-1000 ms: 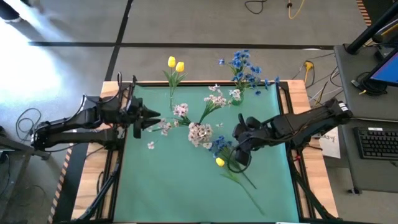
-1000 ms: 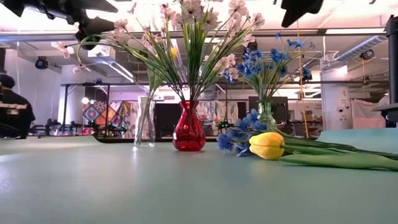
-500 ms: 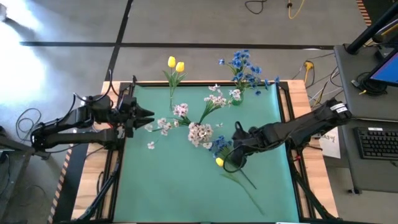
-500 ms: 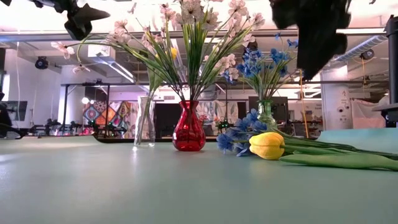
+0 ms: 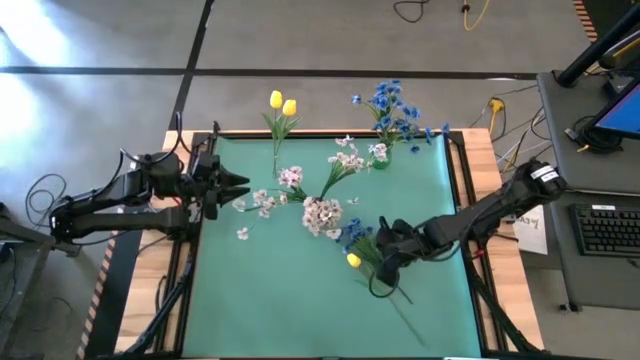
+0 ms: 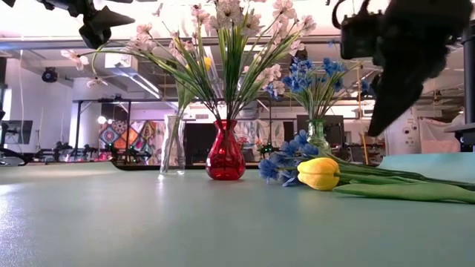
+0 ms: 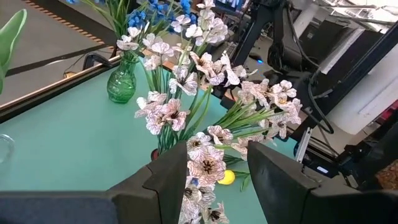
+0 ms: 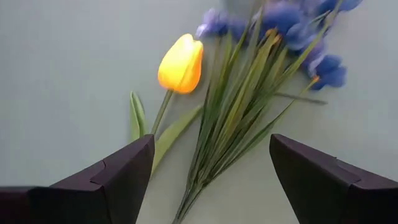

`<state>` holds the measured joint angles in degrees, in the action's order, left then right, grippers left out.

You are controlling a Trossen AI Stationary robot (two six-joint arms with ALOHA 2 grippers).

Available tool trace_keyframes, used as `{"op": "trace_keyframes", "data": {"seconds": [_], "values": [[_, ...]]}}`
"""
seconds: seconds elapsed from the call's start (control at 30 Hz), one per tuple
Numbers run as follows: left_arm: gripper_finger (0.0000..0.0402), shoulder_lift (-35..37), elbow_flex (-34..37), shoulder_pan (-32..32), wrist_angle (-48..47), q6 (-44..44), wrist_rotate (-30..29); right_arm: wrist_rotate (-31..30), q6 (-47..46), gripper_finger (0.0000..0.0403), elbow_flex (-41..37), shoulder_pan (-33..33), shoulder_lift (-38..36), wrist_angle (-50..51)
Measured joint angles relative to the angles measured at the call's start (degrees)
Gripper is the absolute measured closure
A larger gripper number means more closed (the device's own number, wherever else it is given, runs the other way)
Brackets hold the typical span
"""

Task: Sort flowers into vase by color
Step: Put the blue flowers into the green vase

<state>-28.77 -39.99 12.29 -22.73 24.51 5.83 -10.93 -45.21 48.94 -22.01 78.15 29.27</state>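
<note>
Looking down in the high view, we find the right gripper (image 5: pixel 384 268) low over a loose yellow tulip (image 5: pixel 353 260) and a blue spray (image 5: pixel 357 234) lying together right of centre on the green table (image 5: pixel 270 310), their stems running toward the lower right. The left gripper (image 5: pixel 238 188) waits at the frame's left, raised near the pinkish-white blossoms (image 5: pixel 322 215). In the low view, the tulip (image 6: pixel 318 173) lies flat at right of centre with its stem trailing off right, the blue spray just behind it; a red vase (image 6: pixel 225 153) at centre already holds pink-white sprays, with a clear vase (image 6: pixel 172 145) left of it. In the left wrist view, that gripper's fingers (image 7: pixel 171 177) stand partly apart, holding nothing, with a green vase (image 7: pixel 121 85) at upper left. In the right wrist view, the right fingers (image 8: pixel 127 168) are spread wide on either side of the bunched stems, the tulip head (image 8: pixel 181 63) at upper centre. We judge these artificial flowers light, with springy, slippery stems and soft heads; the hold belongs mid-stem, below the leaves, and taking the tulip alone will be fiddly since its stem lies against the blue spray's.
</note>
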Motion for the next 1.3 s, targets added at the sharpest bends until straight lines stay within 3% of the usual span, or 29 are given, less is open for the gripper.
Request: {"op": "trace_keyframes", "data": {"seconds": [0.27, 0.47, 0.77, 1.07, 1.3], "values": [[0.0243, 0.0, 0.0, 0.0, -0.3, -1.4, 0.1, -8.3, -4.1, 0.0108, -1.6, -4.6, 0.0, -3.4], [0.0243, 0.0, 0.0, 0.0, -2.0, -1.5, 0.1, -10.4, -4.3, 0.0115, -1.6, -4.7, 1.0, -4.0], [0.0243, 0.3, 0.0, -0.1, -2.0, -1.5, 0.1, -13.1, -2.9, 0.0084, -1.5, -4.7, 10.7, -4.5], [0.0243, 0.4, 0.0, -0.1, -1.9, -2.1, -0.5, -9.7, -7.8, 0.0069, -0.4, -2.3, 15.4, -4.8], [0.0243, 0.3, 0.0, -0.1, -1.8, -2.5, -0.7, -7.4, -7.8, 0.0126, -0.3, 0.2, 15.5, -4.9]]}}
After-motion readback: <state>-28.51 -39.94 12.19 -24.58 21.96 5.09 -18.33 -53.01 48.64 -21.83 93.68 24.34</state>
